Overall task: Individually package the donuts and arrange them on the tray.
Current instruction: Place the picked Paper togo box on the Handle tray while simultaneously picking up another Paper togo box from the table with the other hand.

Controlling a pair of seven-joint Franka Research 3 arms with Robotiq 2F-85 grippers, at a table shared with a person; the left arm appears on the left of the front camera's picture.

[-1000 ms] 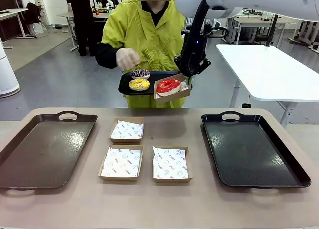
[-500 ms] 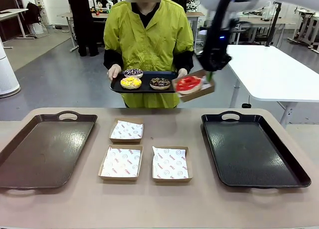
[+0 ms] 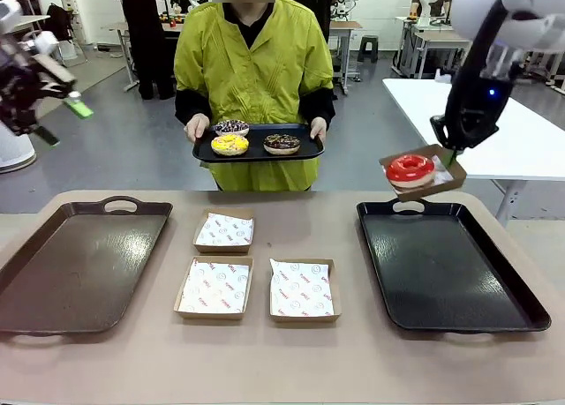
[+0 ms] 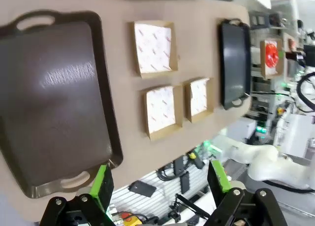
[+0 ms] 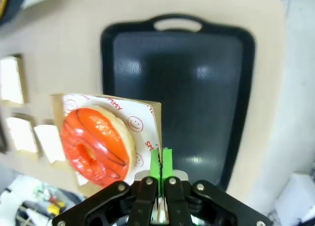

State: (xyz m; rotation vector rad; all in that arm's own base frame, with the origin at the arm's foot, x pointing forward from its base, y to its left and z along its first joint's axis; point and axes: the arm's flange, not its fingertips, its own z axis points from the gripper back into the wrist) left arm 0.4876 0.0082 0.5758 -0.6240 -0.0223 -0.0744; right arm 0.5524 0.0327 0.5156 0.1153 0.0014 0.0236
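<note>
Front faces person (image 3: 252, 70), wrist views overlook table (image 4: 129, 108)

Black tray (image 3: 450, 273) lies open; boxes (image 3: 214, 288) crowd the middle.

On my screens the right arm (image 3: 521, 8) wore a smooth white shell, and a black cable (image 3: 484, 39) ran along it to the black right gripper (image 3: 453, 156), where a small blue light (image 3: 491, 93) glowed. Its fingers (image 5: 166, 159) carried bright green pads, and silver screws (image 5: 147, 181) dotted the black knuckles. The left gripper (image 4: 160, 179) looked the same, with black links, green pads and round silver screws. The person (image 3: 252, 70) across from me wore a yellow-green jacket over black sleeves (image 3: 188, 105).
</note>
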